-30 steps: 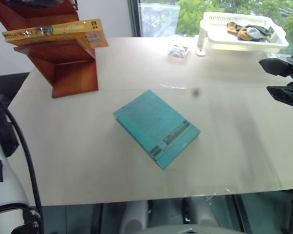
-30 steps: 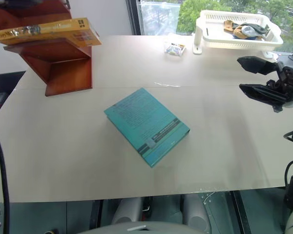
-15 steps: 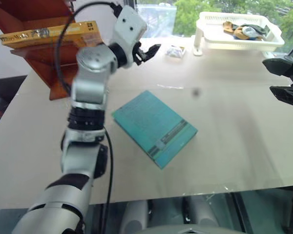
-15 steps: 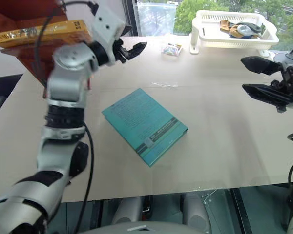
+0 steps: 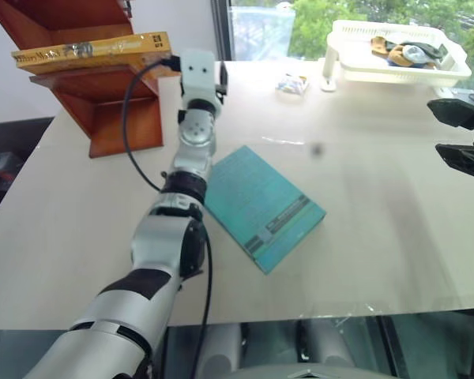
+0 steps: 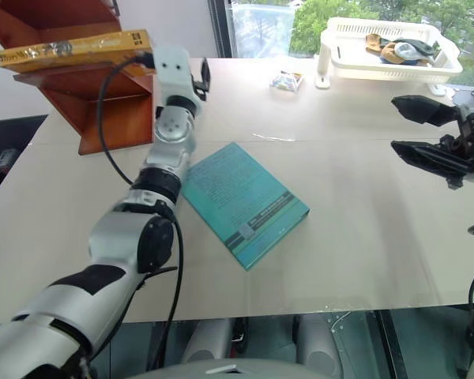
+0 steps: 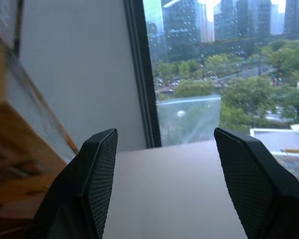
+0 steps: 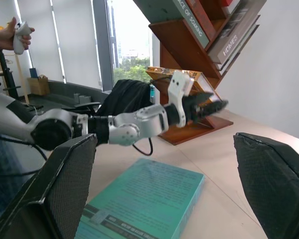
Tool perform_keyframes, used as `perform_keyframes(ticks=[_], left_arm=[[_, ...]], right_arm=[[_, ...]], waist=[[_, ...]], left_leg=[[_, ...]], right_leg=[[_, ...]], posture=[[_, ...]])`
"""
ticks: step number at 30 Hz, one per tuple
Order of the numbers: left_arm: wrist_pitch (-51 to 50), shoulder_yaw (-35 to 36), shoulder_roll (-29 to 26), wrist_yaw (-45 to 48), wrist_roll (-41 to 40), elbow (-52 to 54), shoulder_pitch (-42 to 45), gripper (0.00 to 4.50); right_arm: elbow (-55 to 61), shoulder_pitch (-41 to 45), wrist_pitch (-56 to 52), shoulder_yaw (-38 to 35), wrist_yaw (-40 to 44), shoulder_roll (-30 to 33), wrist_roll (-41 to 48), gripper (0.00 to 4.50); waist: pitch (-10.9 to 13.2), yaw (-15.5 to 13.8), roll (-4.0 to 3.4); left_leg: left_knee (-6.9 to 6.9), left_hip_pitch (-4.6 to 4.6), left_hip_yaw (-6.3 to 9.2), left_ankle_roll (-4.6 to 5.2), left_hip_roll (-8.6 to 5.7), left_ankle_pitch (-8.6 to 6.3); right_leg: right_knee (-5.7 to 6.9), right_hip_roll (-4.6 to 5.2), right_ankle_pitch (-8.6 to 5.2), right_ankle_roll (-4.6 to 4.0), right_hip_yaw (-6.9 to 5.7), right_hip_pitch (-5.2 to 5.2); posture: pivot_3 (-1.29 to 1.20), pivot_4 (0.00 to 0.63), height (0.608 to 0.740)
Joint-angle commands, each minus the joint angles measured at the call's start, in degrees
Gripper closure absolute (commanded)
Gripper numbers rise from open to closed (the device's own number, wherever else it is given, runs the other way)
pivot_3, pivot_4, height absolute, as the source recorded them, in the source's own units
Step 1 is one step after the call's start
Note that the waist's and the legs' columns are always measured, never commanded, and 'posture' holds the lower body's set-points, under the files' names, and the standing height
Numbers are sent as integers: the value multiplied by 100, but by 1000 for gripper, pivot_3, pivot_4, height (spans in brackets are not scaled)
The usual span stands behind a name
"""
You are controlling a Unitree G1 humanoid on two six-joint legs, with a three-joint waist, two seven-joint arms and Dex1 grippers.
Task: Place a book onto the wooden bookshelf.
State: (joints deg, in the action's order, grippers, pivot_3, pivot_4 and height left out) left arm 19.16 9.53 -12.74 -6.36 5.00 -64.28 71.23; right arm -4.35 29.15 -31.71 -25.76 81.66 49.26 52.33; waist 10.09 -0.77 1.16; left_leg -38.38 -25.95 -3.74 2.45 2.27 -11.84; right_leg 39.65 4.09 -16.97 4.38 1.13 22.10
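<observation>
On the wooden bookshelf [image 5: 103,110] at the far left corner of the worktop [image 5: 379,197], the orange-yellow book [image 5: 95,50] lay flat on a tier, one end jutting past the shelf edge. Just beside that jutting end the left gripper [image 8: 209,107] hung over the worktop, aimed toward the far edge and the window, its fingers [image 7: 102,174] apart with nothing between them. A teal-green book [image 5: 261,207] lay flat near the middle of the worktop, turned askew to the edges, alongside the left forearm. Over the right edge the right gripper [image 6: 426,130] hovered, pointing across toward the left, its fingers [image 8: 70,184] spread wide and empty. At the far right corner stood a white basket [image 5: 395,55] holding a few small things, with a small wrapped packet [image 5: 289,83] near it. Behind the arms, a person's hand [image 8: 17,35] gripped a controller.
</observation>
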Motion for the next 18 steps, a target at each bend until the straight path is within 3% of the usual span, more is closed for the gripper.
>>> perform_keyframes(ticks=[1,8,18], left_arm=[[330,106,-256,-90,-97,-311,402,1257],[586,150,-440,-187,-138,-470,430,1257],[409,62,-179,457,-315,-199,-83,1257]], right_arm=[[254,-68,10,-269,-56,114,155,0],[332,-157,27,-316,-138,116,190,0],[303,-89,45,-157,-149,75,152,0]], waist=[[0,2,0],[0,14,0],[0,12,0]], left_leg=[[1,0,-2,-3,0,1],[1,1,-26,-8,0,5],[2,1,-28,-19,1,11]], right_leg=[[0,0,0,0,-1,0],[0,-1,0,0,0,0],[-1,-1,0,0,0,0]], posture=[[0,150,740],[0,150,740],[0,150,740]])
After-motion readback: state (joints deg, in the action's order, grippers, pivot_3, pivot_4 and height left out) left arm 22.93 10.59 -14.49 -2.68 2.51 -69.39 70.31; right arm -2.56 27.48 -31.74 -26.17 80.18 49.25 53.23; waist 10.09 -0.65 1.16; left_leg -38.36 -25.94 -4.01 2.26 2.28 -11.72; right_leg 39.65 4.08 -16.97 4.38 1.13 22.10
